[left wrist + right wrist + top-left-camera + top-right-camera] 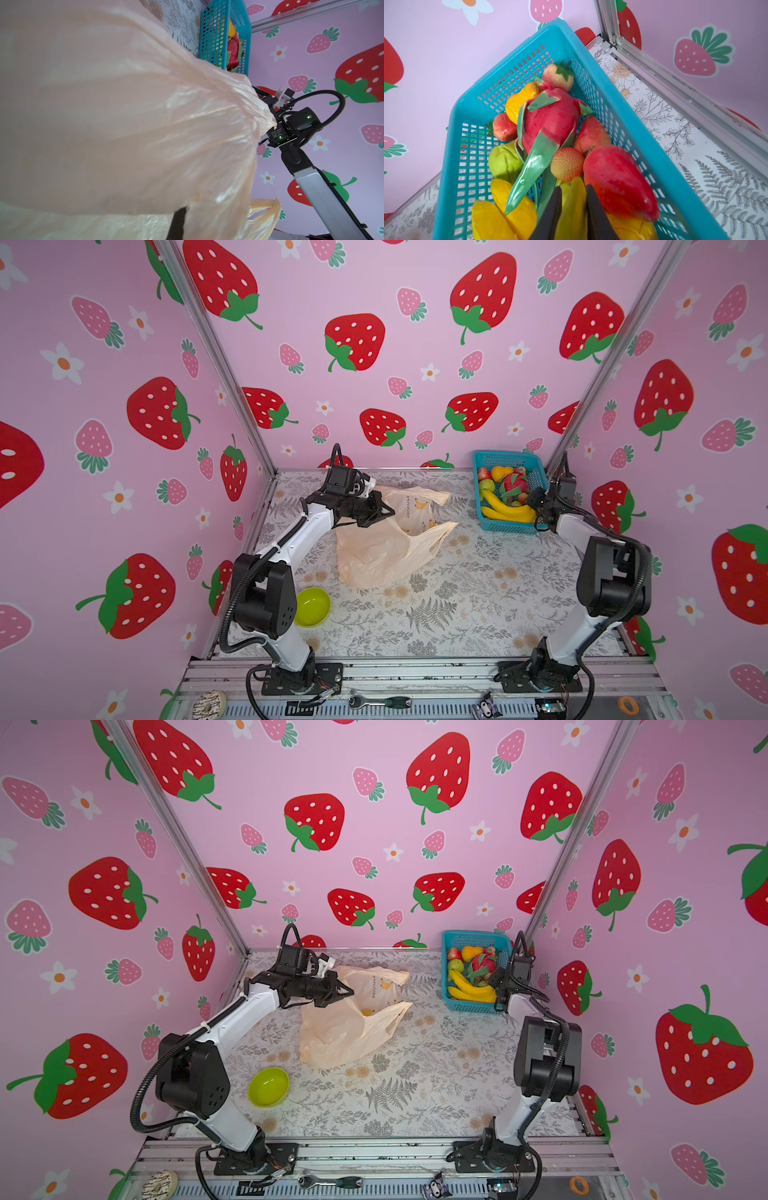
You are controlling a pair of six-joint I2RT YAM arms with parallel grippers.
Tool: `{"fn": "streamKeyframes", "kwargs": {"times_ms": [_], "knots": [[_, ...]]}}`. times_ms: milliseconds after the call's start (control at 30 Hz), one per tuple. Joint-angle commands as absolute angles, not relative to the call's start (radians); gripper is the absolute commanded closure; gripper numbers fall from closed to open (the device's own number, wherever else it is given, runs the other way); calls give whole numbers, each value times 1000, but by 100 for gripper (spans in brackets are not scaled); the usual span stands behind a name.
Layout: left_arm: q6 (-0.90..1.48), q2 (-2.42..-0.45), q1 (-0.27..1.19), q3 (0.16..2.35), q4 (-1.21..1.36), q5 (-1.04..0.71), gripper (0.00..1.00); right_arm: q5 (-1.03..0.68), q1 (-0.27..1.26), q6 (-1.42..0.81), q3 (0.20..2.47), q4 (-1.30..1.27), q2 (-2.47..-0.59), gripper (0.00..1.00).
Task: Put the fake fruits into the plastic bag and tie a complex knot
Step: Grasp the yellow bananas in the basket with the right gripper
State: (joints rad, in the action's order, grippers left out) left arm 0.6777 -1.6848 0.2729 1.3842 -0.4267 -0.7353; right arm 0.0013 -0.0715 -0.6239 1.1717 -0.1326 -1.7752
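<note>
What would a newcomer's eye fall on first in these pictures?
The big red strawberries printed on the pink walls dominate both top views. Next comes the teal basket at the back right, heaped with glossy fruits, where the right gripper pinches a banana. In the middle, the left gripper holds up the rim of the peach bag.

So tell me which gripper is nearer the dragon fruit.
Right. The right gripper is in the basket, gripping a banana beside the dragon fruit; the left gripper holds the plastic bag, well away.
</note>
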Motion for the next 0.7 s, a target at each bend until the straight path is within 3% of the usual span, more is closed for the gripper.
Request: {"fn": "streamKeyframes", "kwargs": {"times_ms": [0, 333, 667], "knots": [[677, -1662, 270, 1402, -431, -758, 100, 27, -64, -602, 1220, -123, -1748, 81], [675, -1666, 270, 1404, -434, -759, 100, 122, -42, -500, 1308, -39, -1750, 92], [675, -1666, 269, 1405, -437, -759, 100, 349, 24, -348, 1388, 44, -1665, 100]]}}
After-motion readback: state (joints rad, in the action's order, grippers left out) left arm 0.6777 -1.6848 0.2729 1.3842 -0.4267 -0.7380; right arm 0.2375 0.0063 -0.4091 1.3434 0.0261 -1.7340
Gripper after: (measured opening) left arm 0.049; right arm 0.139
